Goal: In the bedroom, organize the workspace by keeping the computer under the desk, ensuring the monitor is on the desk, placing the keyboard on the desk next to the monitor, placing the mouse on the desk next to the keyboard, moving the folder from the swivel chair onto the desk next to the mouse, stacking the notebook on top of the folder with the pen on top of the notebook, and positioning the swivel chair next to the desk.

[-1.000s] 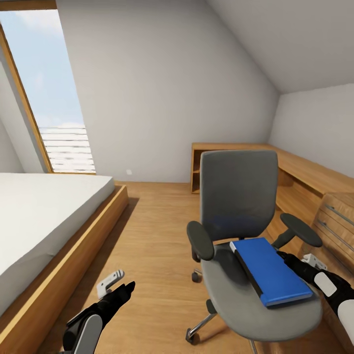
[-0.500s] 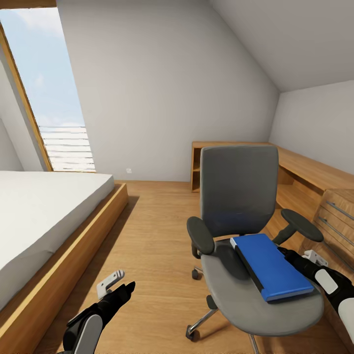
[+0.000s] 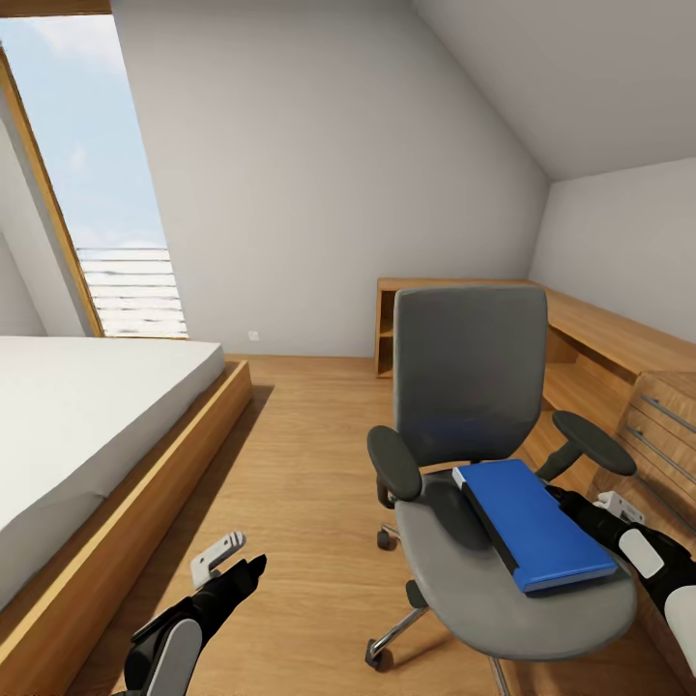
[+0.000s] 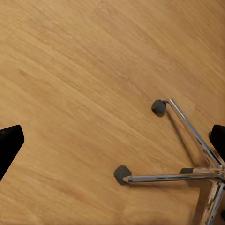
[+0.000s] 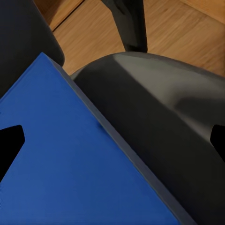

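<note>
Blue flat folder [image 3: 530,524] lies on the grey swivel chair [image 3: 483,454]'s seat; right gripper [image 5: 112,140] hovers above it, jaws spread; left gripper [image 3: 230,565] spread.

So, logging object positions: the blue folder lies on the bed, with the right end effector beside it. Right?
Not quite. The head view shows the folder lying on the swivel chair seat, not the bed. The right end effector is indeed beside it.

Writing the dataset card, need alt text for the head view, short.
A blue folder lies on the seat of a grey swivel chair, with the right gripper at its edge. The left gripper hangs over the wood floor, with a white bed alongside.
</note>
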Available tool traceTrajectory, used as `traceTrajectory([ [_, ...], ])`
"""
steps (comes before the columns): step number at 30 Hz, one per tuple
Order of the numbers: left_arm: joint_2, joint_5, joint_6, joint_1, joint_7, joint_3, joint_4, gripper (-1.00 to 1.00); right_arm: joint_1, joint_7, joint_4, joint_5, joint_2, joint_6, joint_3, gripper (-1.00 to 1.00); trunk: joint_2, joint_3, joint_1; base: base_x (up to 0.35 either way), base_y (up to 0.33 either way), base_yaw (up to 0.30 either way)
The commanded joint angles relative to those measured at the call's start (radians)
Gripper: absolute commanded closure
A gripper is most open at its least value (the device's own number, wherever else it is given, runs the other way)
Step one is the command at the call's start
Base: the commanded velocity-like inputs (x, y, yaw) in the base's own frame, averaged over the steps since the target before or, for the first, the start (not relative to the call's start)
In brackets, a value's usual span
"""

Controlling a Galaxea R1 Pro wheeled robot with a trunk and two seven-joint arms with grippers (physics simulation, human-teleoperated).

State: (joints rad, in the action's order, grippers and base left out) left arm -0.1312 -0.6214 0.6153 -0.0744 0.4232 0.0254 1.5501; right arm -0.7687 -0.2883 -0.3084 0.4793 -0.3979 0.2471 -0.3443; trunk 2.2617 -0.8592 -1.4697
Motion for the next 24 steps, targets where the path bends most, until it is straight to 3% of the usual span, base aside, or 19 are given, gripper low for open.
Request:
traceTrajectory([
  [1,-0.001,-0.011,0.003,-0.001,0.008,0.001,0.001,-1.00,0.000,-0.002,0.040,0.000,0.001,0.008,-0.004,-1.00,0.000,-0.001,0.000,0.000,0.000,0.000],
  [24,-0.001,-0.009,0.000,-0.001,0.006,0.001,-0.006,-1.00,0.000,0.000,0.043,-0.001,0.001,0.004,-0.004,-1.00,0.000,-0.001,0.000,-0.125,0.009,0.000],
])
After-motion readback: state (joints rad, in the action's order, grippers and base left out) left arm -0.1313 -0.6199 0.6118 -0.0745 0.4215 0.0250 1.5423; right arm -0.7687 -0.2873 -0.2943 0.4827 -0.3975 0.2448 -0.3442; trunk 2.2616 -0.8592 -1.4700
